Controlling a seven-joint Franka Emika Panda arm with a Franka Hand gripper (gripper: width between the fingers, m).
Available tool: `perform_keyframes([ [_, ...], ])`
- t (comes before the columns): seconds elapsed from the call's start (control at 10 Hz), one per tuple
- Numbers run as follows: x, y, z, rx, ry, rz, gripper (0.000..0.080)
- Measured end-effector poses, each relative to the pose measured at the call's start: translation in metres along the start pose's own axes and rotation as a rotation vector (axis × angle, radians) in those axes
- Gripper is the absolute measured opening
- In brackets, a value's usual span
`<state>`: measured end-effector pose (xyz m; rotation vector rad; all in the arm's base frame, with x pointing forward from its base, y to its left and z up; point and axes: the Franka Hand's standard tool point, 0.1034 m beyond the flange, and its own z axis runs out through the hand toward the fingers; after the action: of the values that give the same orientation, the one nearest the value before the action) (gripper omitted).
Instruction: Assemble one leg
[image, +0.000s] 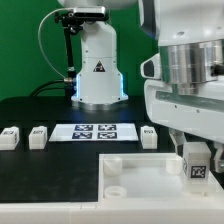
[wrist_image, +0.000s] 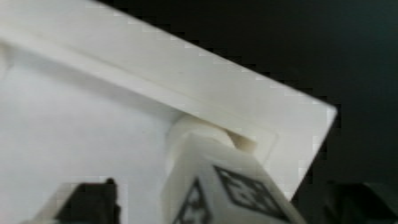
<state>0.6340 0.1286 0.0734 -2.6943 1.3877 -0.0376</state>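
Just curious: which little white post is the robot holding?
The leg in the gripper, at the tray's corner; the other three stand on the table.

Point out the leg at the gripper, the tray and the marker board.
leg (image: 197, 163), exterior view, tagged face.
tray (image: 150, 190), exterior view, bare floor.
marker board (image: 95, 131), exterior view, middle.

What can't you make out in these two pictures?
Gripper: in both views blur and the leg hide whether the fingers touch it.
Whatever lies under the leg: wrist view, the leg covers it.
White tray: exterior view, cut off by the lower edge.
Leftmost loose leg: cut off at the exterior view's left edge.
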Motion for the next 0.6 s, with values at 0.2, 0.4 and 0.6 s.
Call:
perform_keyframes([
  [0.2,0.001,0.001,0.0,-0.001,0.0,-0.216,0.0647],
  [0.4,0.012,0.005,-0.002,-0.026,-0.01,-0.494,0.0649],
  [0.6,0.024,-0.004,-0.006,-0.04,0.013,-0.696,0.0649],
])
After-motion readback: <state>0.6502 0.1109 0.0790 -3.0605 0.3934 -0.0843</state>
